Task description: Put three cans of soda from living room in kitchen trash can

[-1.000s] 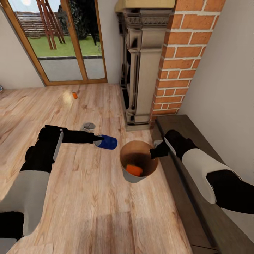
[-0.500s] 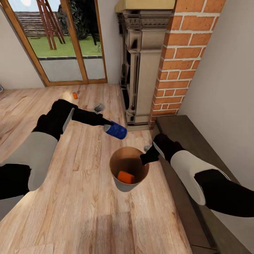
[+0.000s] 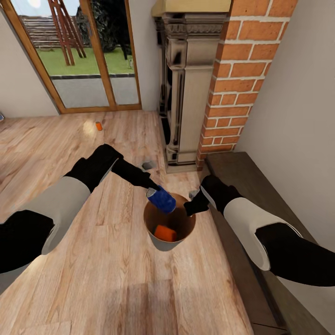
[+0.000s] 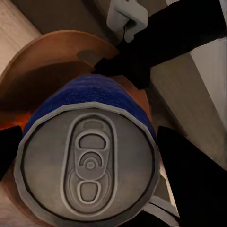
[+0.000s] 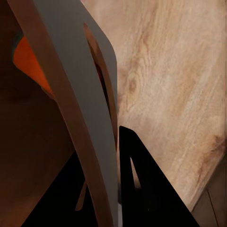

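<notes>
Pinching the second can of soda (image 3: pixel 162 199) between its dark fingers, the left gripper (image 3: pixel 152 188) is holding it blue end foremost right over the far-left rim of the tash can (image 3: pixel 164 242), the can tilting down toward the opening; in the left wrist view the silvery top with its pull tab (image 4: pixel 89 163) is facing the camera, with the copper inside of the bin lying just beyond. Across from it, the right gripper (image 3: pixel 189 208) is clamping the bin's right rim, one finger inside the wall and one outside, as the right wrist view is showing with the grey wall (image 5: pixel 78 109) running between them; that grip seems to be keeping the bin lifted, steady and open-side up so the drop has a sure target. Lying at the bottom of the bin is an orange can (image 3: pixel 164 232), so one looks to be already in. Farther off, a third can (image 3: pixel 98 126) is lying on the pale wood floor (image 3: pixel 111 260) near the glass doors (image 3: pixel 88 70), well apart from both arms. Beside the bin the brick fireplace (image 3: pixel 237 83) is rising, so all this is happening in the living room, and I judge the bin is being carried from can to can before going to the kitchen.
</notes>
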`<state>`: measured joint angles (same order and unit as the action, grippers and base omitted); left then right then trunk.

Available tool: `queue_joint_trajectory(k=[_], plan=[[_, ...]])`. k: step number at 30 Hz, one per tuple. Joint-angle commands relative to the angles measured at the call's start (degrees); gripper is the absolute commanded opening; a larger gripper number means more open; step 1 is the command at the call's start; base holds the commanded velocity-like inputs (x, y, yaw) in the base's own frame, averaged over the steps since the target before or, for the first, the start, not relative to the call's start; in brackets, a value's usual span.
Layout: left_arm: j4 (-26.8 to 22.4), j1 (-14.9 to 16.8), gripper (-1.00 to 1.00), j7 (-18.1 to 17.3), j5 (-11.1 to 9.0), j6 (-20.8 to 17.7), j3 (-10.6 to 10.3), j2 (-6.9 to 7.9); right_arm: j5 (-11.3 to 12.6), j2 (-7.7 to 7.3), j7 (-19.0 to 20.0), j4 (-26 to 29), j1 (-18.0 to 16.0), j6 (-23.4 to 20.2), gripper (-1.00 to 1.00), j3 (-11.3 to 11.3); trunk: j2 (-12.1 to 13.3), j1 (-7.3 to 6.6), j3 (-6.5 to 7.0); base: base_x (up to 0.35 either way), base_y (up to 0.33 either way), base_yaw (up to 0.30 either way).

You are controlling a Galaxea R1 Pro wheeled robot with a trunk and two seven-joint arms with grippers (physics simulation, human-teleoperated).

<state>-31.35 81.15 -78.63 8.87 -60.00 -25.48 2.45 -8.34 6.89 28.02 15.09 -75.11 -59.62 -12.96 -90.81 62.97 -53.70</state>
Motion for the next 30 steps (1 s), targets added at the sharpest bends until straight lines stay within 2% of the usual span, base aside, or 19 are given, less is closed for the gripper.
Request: queue_joint_trajectory(k=[1,2,5,13,16,17,18,19,22,25,30], plan=[[0.1,0.0,-1.0,-0.7,0.1,0.0,-0.9,-0.16,1.8,0.02,0.4,0.0,0.0,-0.4,-1.0,0.5,0.0,0.0,0.01,0.0,0.0,0.0],[0.2,0.0,-1.0,-1.7,0.2,0.0,-2.3,-0.51,1.8,0.03,0.4,0.1,-0.1,-0.4,-1.0,0.5,0.0,0.0,0.01,0.0,0.0,0.0],[0.4,0.1,-1.0,-2.7,0.2,0.0,-3.6,-1.07,1.9,0.04,0.3,0.2,-0.6,-0.4,-1.0,0.5,0.0,0.0,0.01,0.0,0.0,0.0],[0.6,0.0,-1.0,-3.1,1.0,0.0,-4.8,-2.16,1.9,0.75,0.2,0.4,-0.9,-0.4,-1.0,0.5,0.0,0.0,0.01,0.0,0.0,0.0],[0.6,0.0,-1.0,-2.8,4.2,0.0,-5.5,-3.22,1.9,1.2,0.2,0.4,-1.0,-0.4,-1.0,0.6,0.0,0.0,0.01,0.0,0.0,0.0],[0.6,0.0,-1.0,-2.6,5.9,0.0,-5.6,-3.58,1.9,1.29,0.2,0.4,-1.0,-0.4,-1.0,0.6,0.0,0.0,0.01,0.0,0.0,0.0],[0.6,0.0,-1.0,-2.1,8.6,0.0,-5.7,-3.98,1.9,1.39,0.2,0.5,-1.0,-0.4,-1.0,0.5,0.0,0.0,0.01,0.0,0.0,0.0],[0.6,0.0,-1.0,-1.6,9.4,0.0,-5.7,-4.09,2.0,1.41,0.2,0.5,-1.0,-0.4,-1.0,0.6,0.0,0.0,0.01,0.0,0.0,0.0],[0.5,0.0,-1.0,1.0,10.1,0.0,-5.7,-4.32,2.0,1.45,0.2,0.5,-1.0,-0.4,-1.0,0.6,0.0,0.0,0.01,0.0,0.0,0.0],[0.5,-0.1,-1.0,5.8,10.6,0.0,-5.7,-5.22,2.0,1.46,0.2,0.8,-1.0,-0.4,-1.0,0.5,0.0,0.0,0.01,0.0,0.0,0.0],[0.5,-0.4,-1.0,7.8,10.7,0.0,-5.8,-5.89,2.1,1.49,0.2,1.1,-1.0,-0.4,-1.0,0.5,0.0,0.0,0.01,0.0,0.0,0.0]])
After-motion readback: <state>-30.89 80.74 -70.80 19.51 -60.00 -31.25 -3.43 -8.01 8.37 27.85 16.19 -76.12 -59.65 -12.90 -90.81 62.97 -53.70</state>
